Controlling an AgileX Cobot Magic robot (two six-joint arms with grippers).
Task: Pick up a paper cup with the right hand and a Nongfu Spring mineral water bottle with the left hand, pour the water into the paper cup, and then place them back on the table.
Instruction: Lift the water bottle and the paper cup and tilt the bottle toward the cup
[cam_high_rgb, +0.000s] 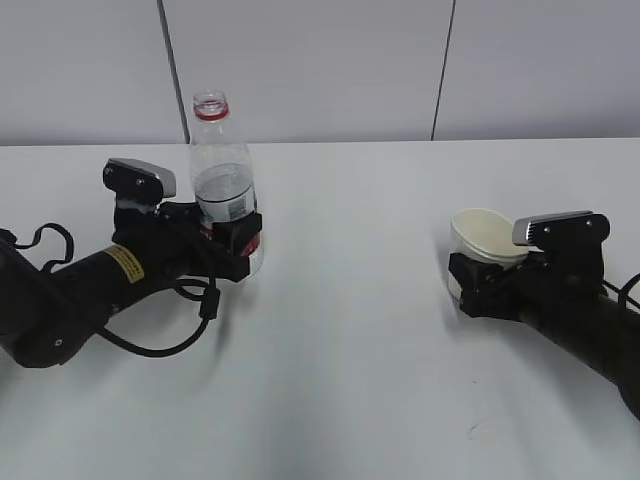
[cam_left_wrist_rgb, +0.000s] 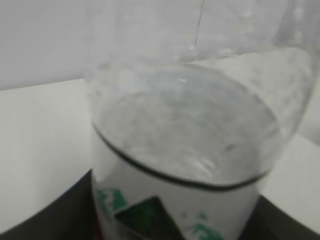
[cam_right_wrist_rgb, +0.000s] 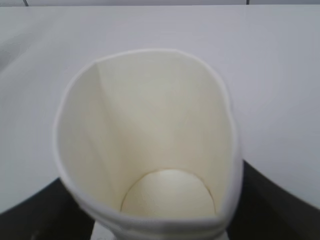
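Observation:
The Nongfu Spring mineral water bottle (cam_high_rgb: 222, 185) stands upright at the left of the white table (cam_high_rgb: 350, 350), uncapped, about half full. My left gripper (cam_high_rgb: 238, 243) is shut on its labelled lower half; in the left wrist view the bottle (cam_left_wrist_rgb: 185, 150) fills the frame between the dark fingers (cam_left_wrist_rgb: 50, 220). The paper cup (cam_high_rgb: 480, 240) is at the right, squeezed into an oval. My right gripper (cam_high_rgb: 470, 280) is shut on it. In the right wrist view the cup (cam_right_wrist_rgb: 150, 140) looks empty, with dark fingers (cam_right_wrist_rgb: 270, 200) on both sides.
A grey panelled wall (cam_high_rgb: 320, 70) runs behind the table's far edge. A black cable (cam_high_rgb: 170, 340) hangs in a loop from the left arm. Bare tabletop lies between the two arms.

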